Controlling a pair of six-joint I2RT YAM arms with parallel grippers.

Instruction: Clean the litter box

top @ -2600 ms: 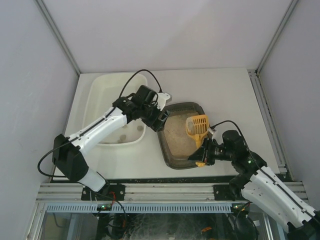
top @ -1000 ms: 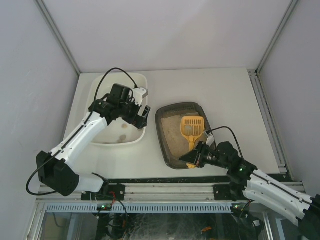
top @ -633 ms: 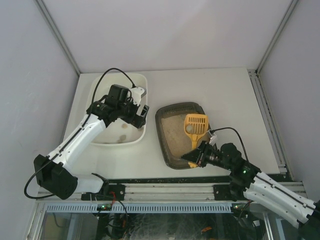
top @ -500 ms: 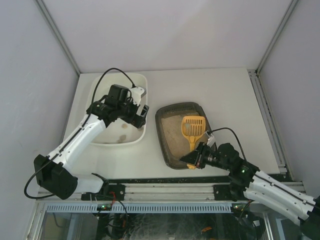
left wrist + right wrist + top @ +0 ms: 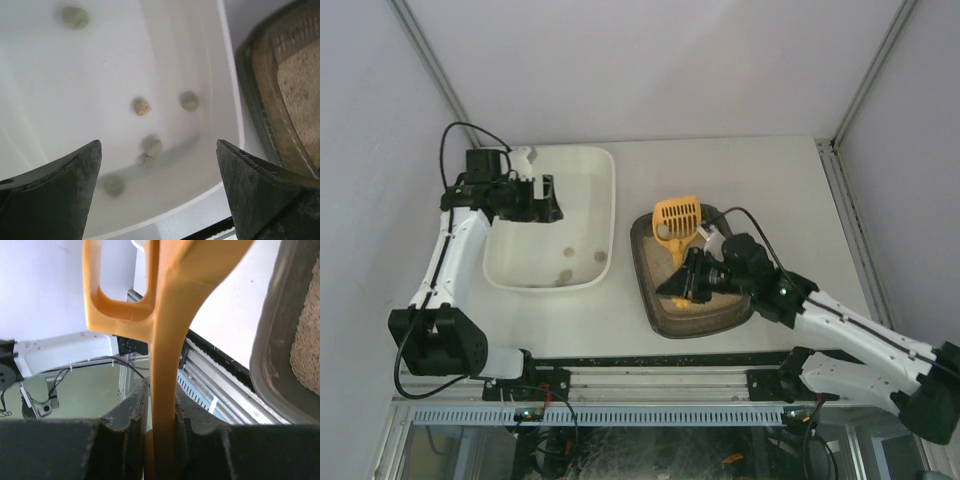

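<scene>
My right pincer (image 5: 685,285) clenches the yellow scoop (image 5: 675,214) over the litter box (image 5: 641,275) on the counter (image 5: 770,180). My left pincer (image 5: 545,197) hangs released above the white tub (image 5: 605,190). The sand-laden box looks heavy and rigid, so I'd take its ribbed rim.

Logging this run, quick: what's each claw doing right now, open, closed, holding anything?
Left claw: open, empty, above the white tub.
Right claw: closed on the yellow scoop, gripping its handle.
</scene>
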